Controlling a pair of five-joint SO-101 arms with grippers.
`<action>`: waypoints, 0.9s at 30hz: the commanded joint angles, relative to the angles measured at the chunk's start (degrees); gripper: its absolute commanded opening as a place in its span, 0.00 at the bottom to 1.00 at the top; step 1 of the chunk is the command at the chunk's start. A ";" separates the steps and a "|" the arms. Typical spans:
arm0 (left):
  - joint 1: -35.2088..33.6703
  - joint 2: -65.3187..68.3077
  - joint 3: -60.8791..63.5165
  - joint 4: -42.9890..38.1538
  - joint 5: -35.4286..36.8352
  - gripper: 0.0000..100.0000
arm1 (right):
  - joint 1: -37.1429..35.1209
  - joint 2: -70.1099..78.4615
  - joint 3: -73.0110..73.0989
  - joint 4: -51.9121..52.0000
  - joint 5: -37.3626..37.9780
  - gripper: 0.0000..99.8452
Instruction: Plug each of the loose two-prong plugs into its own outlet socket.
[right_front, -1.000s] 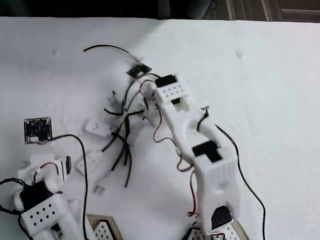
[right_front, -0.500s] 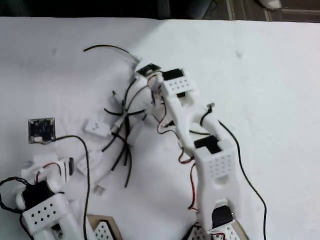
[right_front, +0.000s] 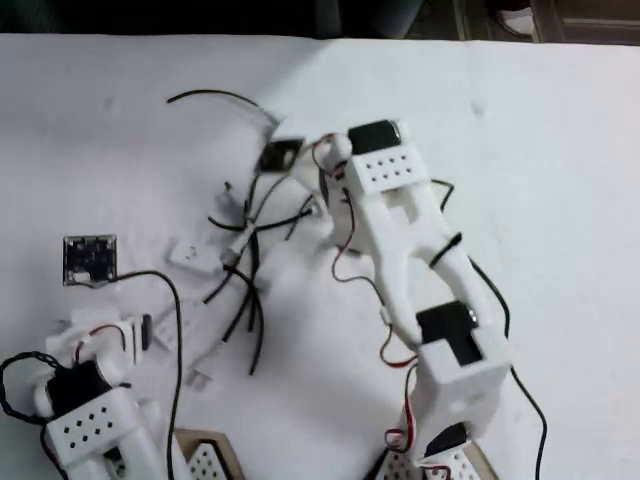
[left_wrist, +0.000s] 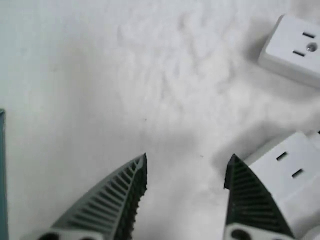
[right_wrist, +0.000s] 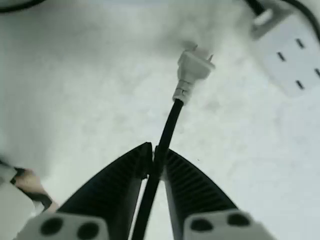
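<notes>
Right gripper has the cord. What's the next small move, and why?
Probably swing the plug toward the outlet and line its prongs up with the slots: the right gripper is shut on the cord, and the plug is apart from the outlet, not yet inserted.

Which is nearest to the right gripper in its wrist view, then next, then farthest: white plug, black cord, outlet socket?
1. black cord: pinched in the right gripper.
2. white plug: at the cord's far end.
3. outlet socket: beyond the plug, off to one side.
</notes>
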 joint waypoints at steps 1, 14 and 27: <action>0.48 -0.75 -0.26 -1.05 -0.53 0.26 | 0.57 -7.78 8.88 -1.45 10.11 0.02; 0.57 -0.75 -0.26 -1.05 -0.53 0.26 | 5.85 -28.44 29.80 -11.03 30.33 0.02; 0.57 -0.75 -0.26 -1.14 -0.53 0.26 | 20.35 -39.60 30.07 -28.00 6.15 0.23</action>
